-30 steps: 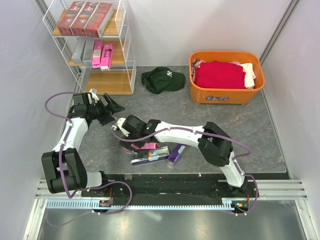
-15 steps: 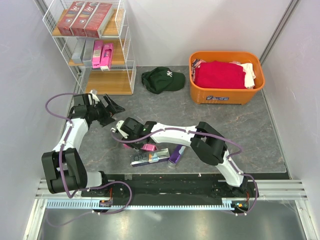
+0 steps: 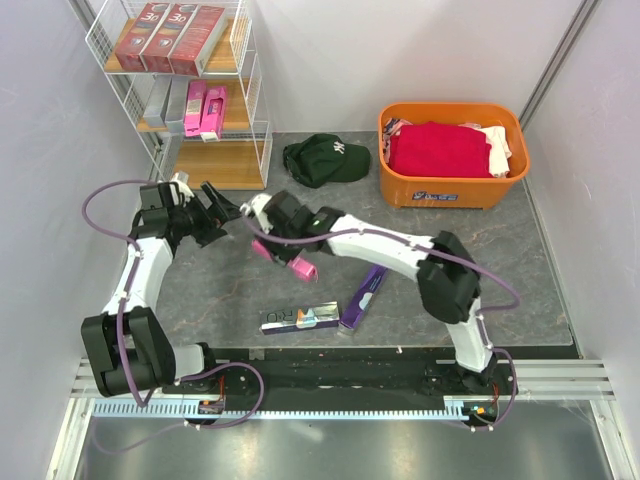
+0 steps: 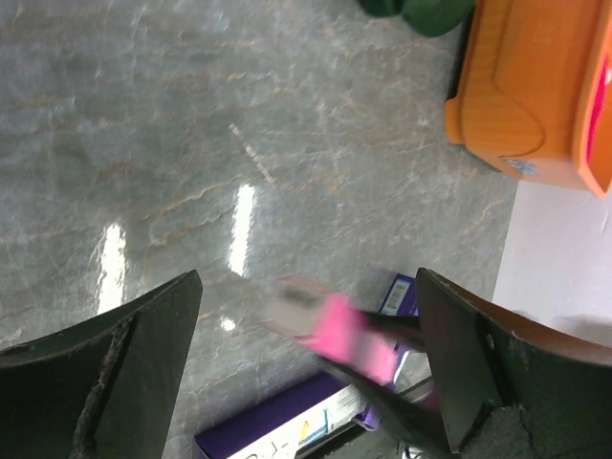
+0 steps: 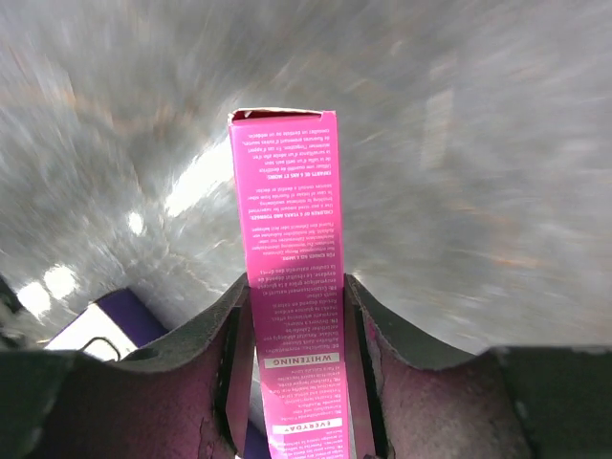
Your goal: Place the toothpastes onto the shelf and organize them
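Observation:
My right gripper [image 3: 268, 236] is shut on a hot pink toothpaste box [image 3: 297, 264] and holds it above the table, just right of my left gripper [image 3: 224, 214]. In the right wrist view the pink box [image 5: 287, 239] runs lengthwise between the two fingers [image 5: 215, 335]. My left gripper [image 4: 308, 279] is open and empty, and the blurred pink box [image 4: 337, 331] hangs beyond its fingers. A holographic box [image 3: 298, 319] and a purple box [image 3: 363, 296] lie on the table near the front edge. The shelf [image 3: 255, 125] holds dark red boxes [image 3: 168, 38] on top and grey [image 3: 163, 101] and pink boxes [image 3: 205, 108] on the middle board.
A dark green cap [image 3: 325, 160] lies right of the shelf. An orange tub [image 3: 450, 190] of clothes stands at the back right. The shelf's bottom board [image 3: 220, 165] is bare. Walls close in on both sides.
My right gripper shut on the pink box, lifted it from the pile and carried it back toward the left gripper. The purple box stayed in place. The left gripper stayed open.

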Available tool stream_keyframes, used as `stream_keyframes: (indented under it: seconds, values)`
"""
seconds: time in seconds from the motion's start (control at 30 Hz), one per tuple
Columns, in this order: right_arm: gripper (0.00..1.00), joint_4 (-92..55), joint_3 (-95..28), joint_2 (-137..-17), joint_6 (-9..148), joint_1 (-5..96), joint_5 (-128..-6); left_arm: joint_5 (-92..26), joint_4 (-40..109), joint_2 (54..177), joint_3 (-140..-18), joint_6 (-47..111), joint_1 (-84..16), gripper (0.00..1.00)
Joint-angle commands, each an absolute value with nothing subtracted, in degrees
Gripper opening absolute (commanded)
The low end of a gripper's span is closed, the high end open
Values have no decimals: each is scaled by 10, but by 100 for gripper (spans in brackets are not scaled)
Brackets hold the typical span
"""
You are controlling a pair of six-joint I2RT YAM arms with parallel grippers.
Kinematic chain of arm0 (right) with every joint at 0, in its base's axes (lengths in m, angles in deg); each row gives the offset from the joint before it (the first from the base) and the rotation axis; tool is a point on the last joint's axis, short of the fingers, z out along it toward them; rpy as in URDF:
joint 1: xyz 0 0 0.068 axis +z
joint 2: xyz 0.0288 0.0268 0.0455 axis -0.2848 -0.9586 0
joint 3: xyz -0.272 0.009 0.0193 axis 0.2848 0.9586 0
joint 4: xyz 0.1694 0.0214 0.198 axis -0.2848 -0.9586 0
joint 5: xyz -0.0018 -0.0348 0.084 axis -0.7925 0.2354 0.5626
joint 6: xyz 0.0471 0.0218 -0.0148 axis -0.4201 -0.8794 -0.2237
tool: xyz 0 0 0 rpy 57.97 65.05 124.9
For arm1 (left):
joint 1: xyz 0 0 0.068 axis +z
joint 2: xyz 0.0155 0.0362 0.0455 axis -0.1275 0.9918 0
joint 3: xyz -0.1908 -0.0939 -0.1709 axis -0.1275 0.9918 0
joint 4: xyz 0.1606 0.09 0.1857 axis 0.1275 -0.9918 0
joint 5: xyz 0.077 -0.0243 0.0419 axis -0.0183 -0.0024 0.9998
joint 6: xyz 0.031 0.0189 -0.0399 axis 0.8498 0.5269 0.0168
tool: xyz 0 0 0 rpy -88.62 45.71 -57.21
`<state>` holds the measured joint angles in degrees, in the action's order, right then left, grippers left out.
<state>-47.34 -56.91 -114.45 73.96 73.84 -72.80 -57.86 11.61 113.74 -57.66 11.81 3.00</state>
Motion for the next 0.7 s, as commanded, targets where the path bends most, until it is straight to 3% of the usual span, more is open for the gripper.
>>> stream_keyframes:
  seconds: [0.0,0.13,0.27,0.53,0.67]
  values:
    - [43,-429,-585,-1031,720,691,-732,-617,128,1114,-635,118,34,100]
    - [43,-388,-543,-953,679,632,-738,-647,139,1100,-650,89,33,100]
    - [43,-257,-455,-866,591,565,-754,-666,181,1079,-646,38,12,100]
    - [42,68,-179,-646,372,525,-883,-666,473,1088,-601,-169,-137,100]
    - [43,164,-118,-592,310,525,-939,-672,558,1140,-623,-217,-187,100]
